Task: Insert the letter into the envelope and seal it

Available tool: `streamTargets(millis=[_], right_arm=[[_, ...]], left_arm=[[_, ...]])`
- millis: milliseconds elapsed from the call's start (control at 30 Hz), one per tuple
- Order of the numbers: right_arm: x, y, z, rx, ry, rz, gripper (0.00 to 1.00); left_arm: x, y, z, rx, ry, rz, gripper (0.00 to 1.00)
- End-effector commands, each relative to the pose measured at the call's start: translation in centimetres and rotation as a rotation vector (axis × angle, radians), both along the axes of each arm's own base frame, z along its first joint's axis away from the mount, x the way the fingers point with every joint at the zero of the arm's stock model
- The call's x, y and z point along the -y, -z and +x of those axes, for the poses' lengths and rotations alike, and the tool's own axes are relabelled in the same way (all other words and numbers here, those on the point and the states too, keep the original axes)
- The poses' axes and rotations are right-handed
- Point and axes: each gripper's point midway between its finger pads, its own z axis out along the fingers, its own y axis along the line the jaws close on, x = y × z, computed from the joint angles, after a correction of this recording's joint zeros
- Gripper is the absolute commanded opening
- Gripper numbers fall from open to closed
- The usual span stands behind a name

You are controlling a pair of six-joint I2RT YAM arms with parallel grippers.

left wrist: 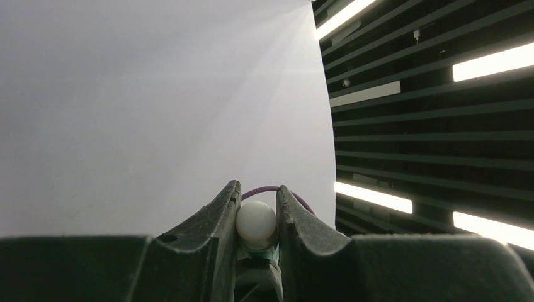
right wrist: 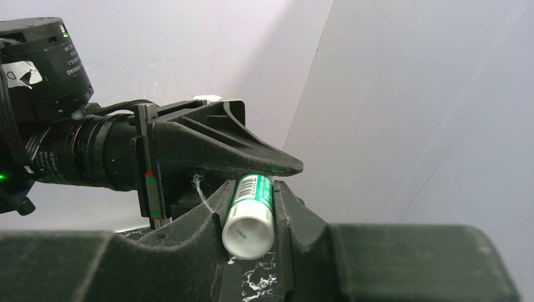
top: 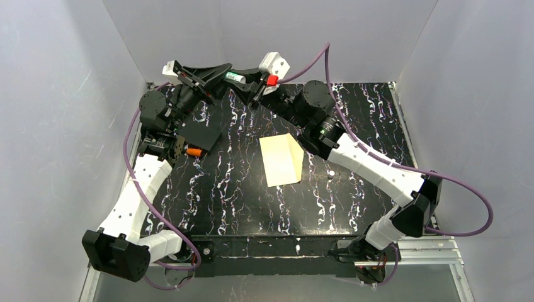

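Observation:
The cream envelope [top: 281, 160] lies flat on the black marbled table [top: 239, 195], right of centre. No letter shows in any view. Both grippers are raised at the back of the table and meet tip to tip. Between them is a green-and-white glue stick [top: 235, 76]. My left gripper [top: 221, 72] is shut on one end, whose rounded white tip [left wrist: 256, 220] sits between the fingers [left wrist: 220, 211]. My right gripper [top: 247, 86] is shut on the other end, and its fingers press both sides of the labelled tube [right wrist: 250, 217].
A black square card [top: 200, 132] lies at the left beside the left arm. White walls close the table on three sides. Purple cables [top: 460, 189] loop off both arms. The right forearm [top: 371, 167] reaches over the table just right of the envelope.

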Motion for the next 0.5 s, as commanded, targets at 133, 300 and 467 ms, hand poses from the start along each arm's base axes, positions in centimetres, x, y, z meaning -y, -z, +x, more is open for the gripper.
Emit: streamTargets(millis=[133, 300, 467], right_arm=[[0.0, -2.9, -0.8, 0.039, -0.031, 0.047, 0.23], [0.0, -3.0, -0.6, 0.016, -0.023, 0.041, 0.01], [1.1, -2.7, 0.6, -0.062, 0.053, 0.039, 0.01]], left_arm=[[-0.1, -2.1, -1.9, 0.068, 0.029, -0.023, 0.00], [-0.1, -2.2, -2.0, 0.082, 0.029, -0.014, 0.00], [-0.5, -1.4, -2.0, 0.150, -0.040, 0.056, 0.61]])
